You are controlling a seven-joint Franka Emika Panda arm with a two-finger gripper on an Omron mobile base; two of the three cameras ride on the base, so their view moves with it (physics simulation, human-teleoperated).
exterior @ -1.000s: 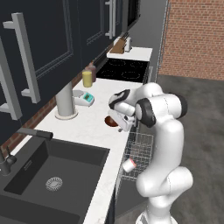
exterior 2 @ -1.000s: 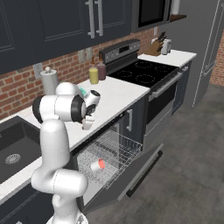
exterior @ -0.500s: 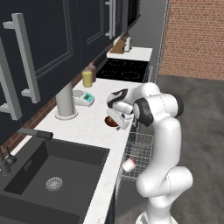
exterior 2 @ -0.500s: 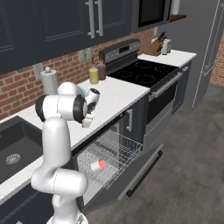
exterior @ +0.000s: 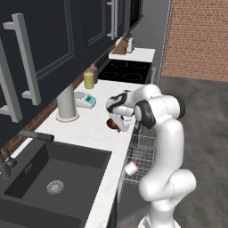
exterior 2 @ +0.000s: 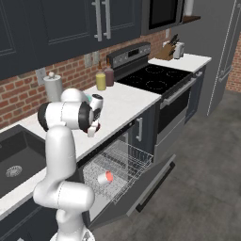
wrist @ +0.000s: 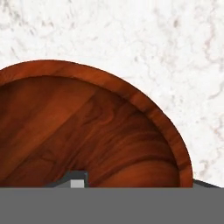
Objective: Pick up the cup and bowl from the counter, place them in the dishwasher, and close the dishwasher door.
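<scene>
The dark red-brown bowl (wrist: 87, 131) sits on the white marbled counter (exterior: 91, 129) near its front edge and looms large in the hand view. In the left base view the bowl (exterior: 112, 125) is half covered by my hand. My gripper (exterior: 117, 119) is down on it and open, its jaws astride the right rim: one fingertip (wrist: 78, 180) inside the bowl, the other just outside. From the right the gripper (exterior 2: 92, 130) hangs just behind the counter's edge. The white cup (exterior: 131, 168) with its reddish inside lies on its side in the dishwasher's wire rack (exterior 2: 123, 162). The navy door (exterior 2: 153, 181) hangs open.
A tall grey cylinder (exterior: 67, 103) and a small white and teal device (exterior: 85, 99) stand behind the bowl. A yellow jar (exterior: 89, 80) is by the wall. The black sink (exterior: 49, 176) lies to the left, the stove (exterior 2: 153, 77) to the right.
My hand has come down a little closer onto the bowl. The cup, the rack and the door have stayed where they were.
</scene>
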